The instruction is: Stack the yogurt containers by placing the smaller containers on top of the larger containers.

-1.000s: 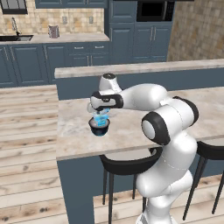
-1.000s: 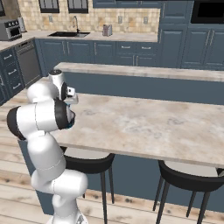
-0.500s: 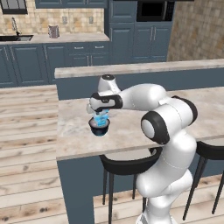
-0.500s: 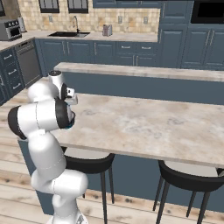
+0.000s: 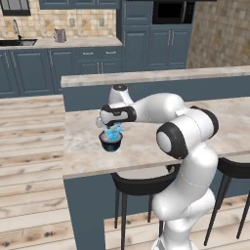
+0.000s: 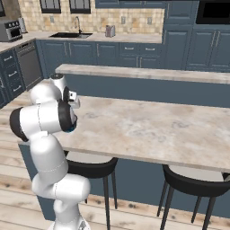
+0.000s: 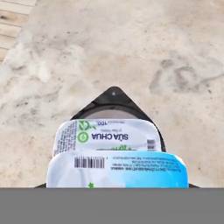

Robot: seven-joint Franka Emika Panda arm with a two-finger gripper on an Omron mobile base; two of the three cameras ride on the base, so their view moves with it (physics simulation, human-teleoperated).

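Over the last second little shifts: the end effector [image 5: 113, 128] still hangs over the dark tub [image 5: 111, 141], closed on a light-blue cup [image 5: 113, 131] that sits on or just above another cup on the tub. By my judgement, release remains outstanding. The marbled worktop [image 5: 141, 141] is an island, with dark blue cabinets [image 5: 88, 61] behind.

Cups [image 5: 113, 131] atop tub [image 5: 111, 142] on counter [image 5: 146, 141]
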